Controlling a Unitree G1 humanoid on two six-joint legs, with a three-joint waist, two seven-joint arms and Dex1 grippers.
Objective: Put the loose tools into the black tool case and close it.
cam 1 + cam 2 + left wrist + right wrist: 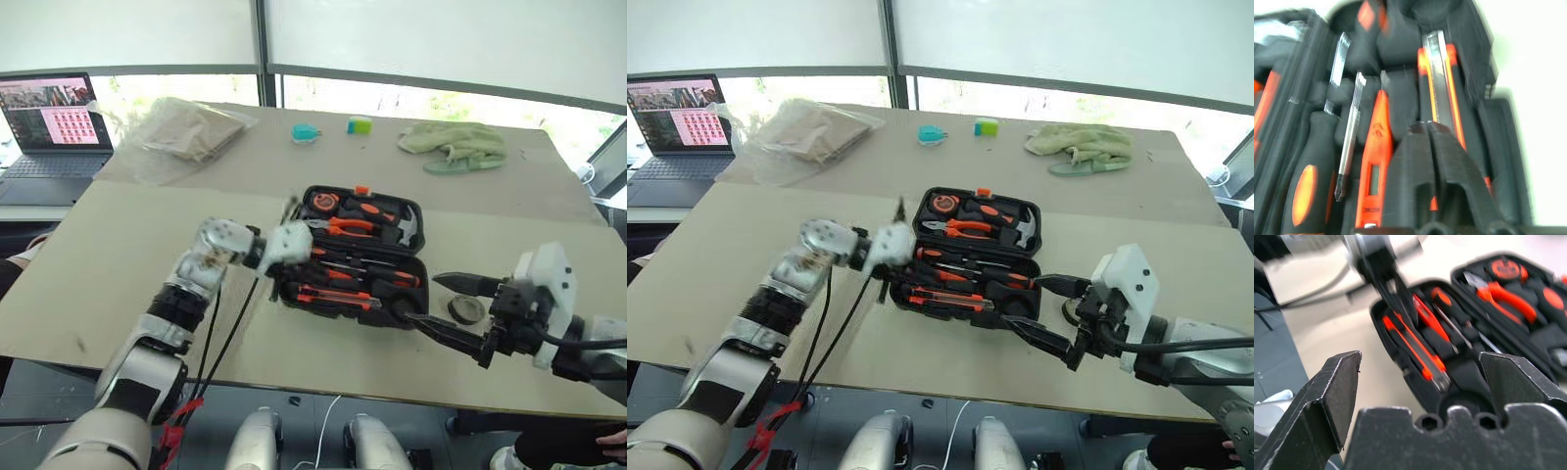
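Observation:
The black tool case (pixel 416 211) lies open in the middle of the table. Its near half holds screwdrivers (pixel 1312 161) and the orange-black utility knife (pixel 1437 73) in their slots. The far half carries pliers (pixel 348 227), a hammer (pixel 407 230) and a tape measure (pixel 323 203). My left gripper (pixel 1426 128) hovers over the case's left end, fingertips together and nothing between them. A small dark tape roll (pixel 466 309) lies on the table just right of the case. My right gripper (pixel 421 298) stands open and empty at the case's near right corner, beside the roll.
At the back left sit a laptop (pixel 54 122) and a clear bag (pixel 186 127). A teal object (pixel 306 132), a small green block (pixel 360 124) and a green cloth (pixel 456 145) line the far side. A person's hand (pixel 612 446) shows at the bottom right.

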